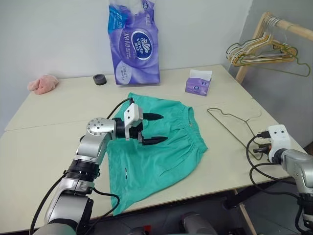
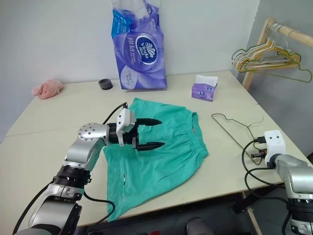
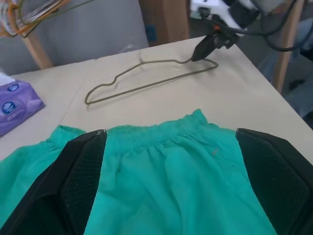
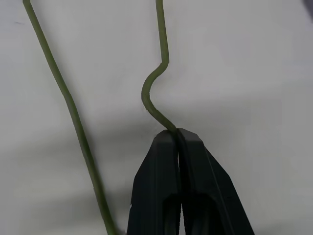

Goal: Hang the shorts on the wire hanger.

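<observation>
Shorts [image 1: 161, 147] lay spread at the table's [image 1: 44, 147] near edge, hanger [image 1: 234, 125] to their right.
Left gripper [image 1: 155, 129] hovered over the shorts, fingers wide apart, holding nothing. Further right, the hanger lay flat on the table, apart from the waistband. Right gripper [image 4: 178, 134] was pinched closed on the hanger's wire at its near corner.

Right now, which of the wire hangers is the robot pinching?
The lone olive-green wire hanger lying on the table, clamped by the right gripper. The bunched hangers hang on the wooden rail, untouched.
</observation>
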